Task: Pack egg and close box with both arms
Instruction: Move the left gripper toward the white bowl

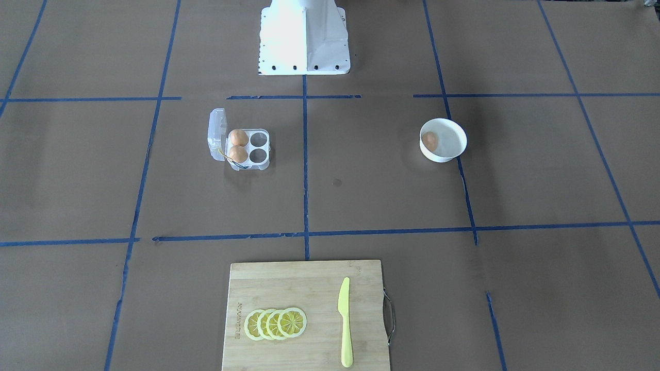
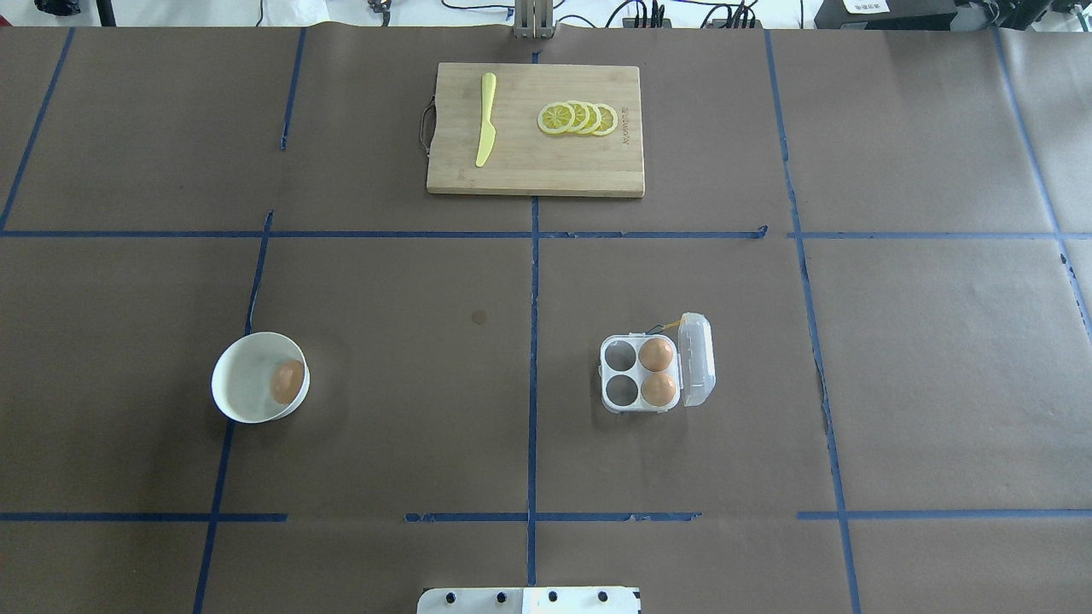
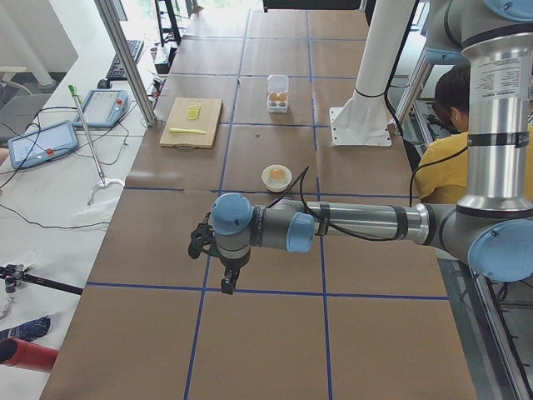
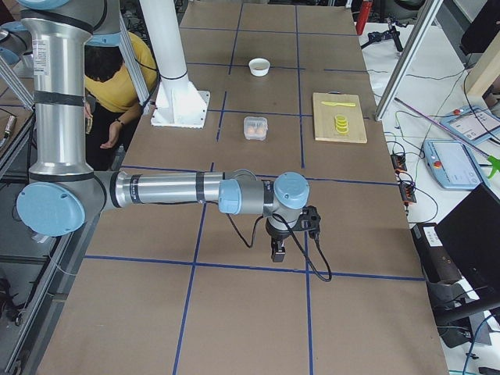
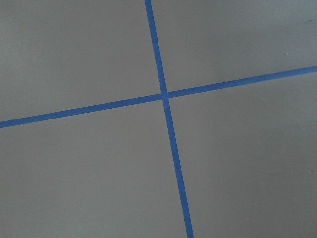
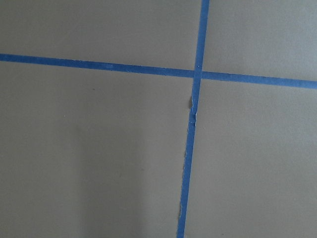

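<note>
Lying open, box (image 2: 641,373), egg (image 2: 287,381) in bowl (image 2: 241,375) well apart, left end effector (image 3: 226,286), right end effector (image 4: 277,253), state untellable

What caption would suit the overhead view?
Open box holds two eggs; a third egg waits in the white bowl.

legible text: none | cutting board (image 1: 309,293): engraved mark (image 1: 237,320) near edge, too small to read

Silver-grey arms (image 3: 358,221), pale-blue joint caps (image 3: 231,215), white base (image 1: 304,38).
</note>
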